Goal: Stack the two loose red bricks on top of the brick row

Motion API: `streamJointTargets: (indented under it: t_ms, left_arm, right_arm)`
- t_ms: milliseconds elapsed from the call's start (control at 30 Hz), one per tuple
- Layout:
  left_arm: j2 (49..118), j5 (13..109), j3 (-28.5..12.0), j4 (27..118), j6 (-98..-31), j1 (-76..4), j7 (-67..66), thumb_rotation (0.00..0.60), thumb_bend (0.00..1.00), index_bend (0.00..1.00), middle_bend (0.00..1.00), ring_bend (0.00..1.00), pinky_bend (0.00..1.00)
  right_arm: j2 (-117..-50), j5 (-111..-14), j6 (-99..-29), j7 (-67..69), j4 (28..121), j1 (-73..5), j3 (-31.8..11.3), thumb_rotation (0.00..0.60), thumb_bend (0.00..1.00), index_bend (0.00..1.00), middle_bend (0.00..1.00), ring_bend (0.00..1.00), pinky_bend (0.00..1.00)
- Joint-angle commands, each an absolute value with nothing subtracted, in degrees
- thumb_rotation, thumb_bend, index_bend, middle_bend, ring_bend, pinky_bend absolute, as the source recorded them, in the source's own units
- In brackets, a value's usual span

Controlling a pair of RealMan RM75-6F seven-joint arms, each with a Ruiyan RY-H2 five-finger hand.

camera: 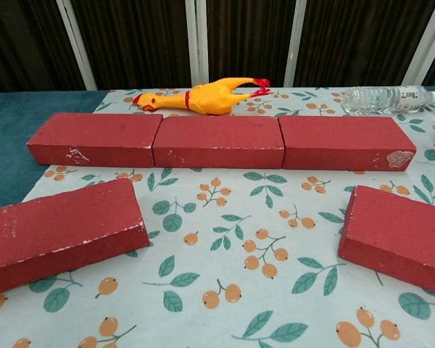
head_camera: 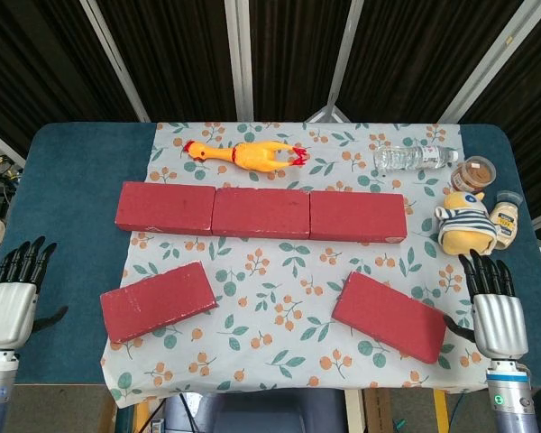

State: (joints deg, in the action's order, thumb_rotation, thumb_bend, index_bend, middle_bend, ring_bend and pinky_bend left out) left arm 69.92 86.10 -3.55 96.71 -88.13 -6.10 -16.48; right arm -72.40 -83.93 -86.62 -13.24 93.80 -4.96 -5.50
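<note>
Left robot hand [head_camera: 11, 293] rests at the counter's 8 o'clock edge, fingers extended and apart, holding nothing. Right robot hand [head_camera: 497, 302] sits at 4 o'clock, likewise released and empty (neither shows in the chest view).

Just inboard of the left robot hand lies the left loose red rectangular brick [head_camera: 158, 300], flat and skewed on the leaf-and-berry patterned cloth [head_camera: 270, 298]. The right loose red rectangular brick [head_camera: 389, 316] lies near the right robot hand, also skewed. Both sit apart from the row of three red bricks [head_camera: 261, 213] laid end to end at 12 o'clock, its top bare.

Judgement: no brick is stacked; the reach-and-grasp step is in hand. The next move calls for a wide grip across a brick's short sides, then squaring it to the row.

Behind the row: a yellow rubber chicken [head_camera: 245, 154].
</note>
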Motion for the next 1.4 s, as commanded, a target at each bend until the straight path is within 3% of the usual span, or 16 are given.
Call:
streamJointTargets:
  t_ms: [33,500,667,1400]
  left_arm:
    - [69.8,86.4,-3.4,96.9,-88.3,-6.0,-16.5,0.600,0.00,0.00,0.00,0.00,0.10]
    - [69.0,86.2,-3.3,97.3,-88.2,-5.7,-15.2,0.600,0.00,0.00,0.00,0.00,0.10]
    - [68.7,86.7,-3.3,97.4,-88.3,-5.7,-14.3,0.600,0.00,0.00,0.00,0.00,0.10]
    - [67.0,83.6,-3.9,97.8,-84.2,-7.0,-10.8,0.600,0.00,0.00,0.00,0.00,0.10]
  right_arm:
    - [-72.3,-83.9,-86.7,-13.0,93.9,-4.9,-5.5,0.600,0.13,0.00,0.00,0.00,0.00]
    - [-71.3,-80.7,-83.3,-12.4,99.5,-4.2,-3.8,0.600,0.12,0.00,0.00,0.00,0.00]
    - [-71.1,-77.8,-80.8,-13.8,102.8,-4.4,-3.2,0.600,0.07,0.00,0.00,0.00,0.00]
    - [-74.8,-56.2,-79.3,-41.7,120.6,-10.1,-5.4,0.600,0.07,0.00,0.00,0.00,0.00]
